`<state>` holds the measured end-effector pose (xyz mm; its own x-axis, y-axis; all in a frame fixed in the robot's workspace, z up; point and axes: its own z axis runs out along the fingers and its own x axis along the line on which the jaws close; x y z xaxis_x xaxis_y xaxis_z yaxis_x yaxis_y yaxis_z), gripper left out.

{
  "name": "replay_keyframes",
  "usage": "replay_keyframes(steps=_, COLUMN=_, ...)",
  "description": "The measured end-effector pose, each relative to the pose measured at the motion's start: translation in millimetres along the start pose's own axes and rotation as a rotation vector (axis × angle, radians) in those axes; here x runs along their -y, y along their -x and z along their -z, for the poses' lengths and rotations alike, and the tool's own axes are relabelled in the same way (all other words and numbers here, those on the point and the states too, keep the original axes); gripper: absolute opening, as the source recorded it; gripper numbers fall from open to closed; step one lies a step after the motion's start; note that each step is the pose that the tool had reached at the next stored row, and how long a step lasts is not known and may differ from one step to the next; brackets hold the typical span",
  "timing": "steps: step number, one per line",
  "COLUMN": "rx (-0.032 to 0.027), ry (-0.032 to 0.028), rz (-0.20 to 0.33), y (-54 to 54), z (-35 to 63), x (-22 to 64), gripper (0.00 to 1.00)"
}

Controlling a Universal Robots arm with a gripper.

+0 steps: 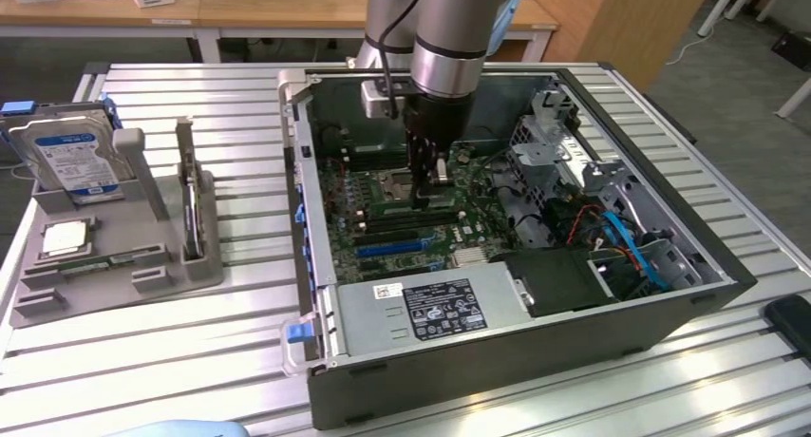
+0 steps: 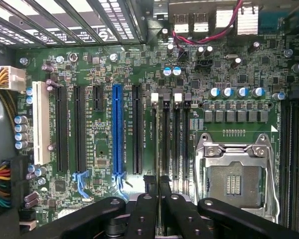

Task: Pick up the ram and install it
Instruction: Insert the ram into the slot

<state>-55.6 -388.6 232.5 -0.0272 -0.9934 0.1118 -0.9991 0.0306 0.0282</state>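
Observation:
My gripper [image 1: 431,192] reaches down inside the open computer case [image 1: 723,275], over the motherboard's memory slots [image 2: 177,139]. In the wrist view the black fingertips [image 2: 148,183] stand almost together at the gripper [image 2: 157,180], straddling the slot beside the white latches. A thin board seen edge-on, the ram [image 2: 160,162], runs between them along that slot. From the exterior view the ram [image 1: 419,206] is a narrow green strip standing on edge just under the fingers, next to the processor socket [image 2: 234,179]. How deep it sits in the slot is hidden.
On the exterior view's left, a grey tray [image 1: 190,271] holds a blue-labelled hard drive [image 1: 76,157], a silver processor chip [image 1: 64,236], a narrow green strip [image 1: 108,261] and an upright card [image 1: 190,214]. Case walls, drive cage [image 1: 557,133], cables and power supply [image 1: 431,309] surround the gripper.

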Motion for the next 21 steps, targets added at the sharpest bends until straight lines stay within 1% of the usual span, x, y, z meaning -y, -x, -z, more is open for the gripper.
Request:
replay_keyframes(steps=2, rx=-0.0021, ry=0.0, rz=-0.001, y=0.1, z=-0.7, x=0.1, gripper=0.13)
replay_keyframes(steps=3, rx=-0.0047, ry=0.0, rz=-0.001, y=0.1, z=-0.7, x=0.0, gripper=0.13)
replay_keyframes(steps=6, rx=-0.0043, ry=-0.0005, rz=-0.001, y=0.0, z=-0.6, x=-0.5, gripper=0.13)
replay_keyframes(steps=12, rx=-0.0043, ry=-0.006, rz=-0.002, y=0.0, z=-0.5, x=-1.9, gripper=0.13)
replay_keyframes(steps=16, rx=-0.0042, ry=-0.0063, rz=-0.002, y=0.0, z=-0.5, x=-1.9, gripper=0.13)
replay_keyframes(steps=19, rx=-0.0064, ry=-0.0063, rz=-0.002, y=0.0, z=-0.5, x=-1.9, gripper=0.13)
replay_keyframes(steps=21, rx=-0.0096, ry=-0.0064, rz=-0.002, y=0.0, z=-0.6, x=-2.0, gripper=0.13)
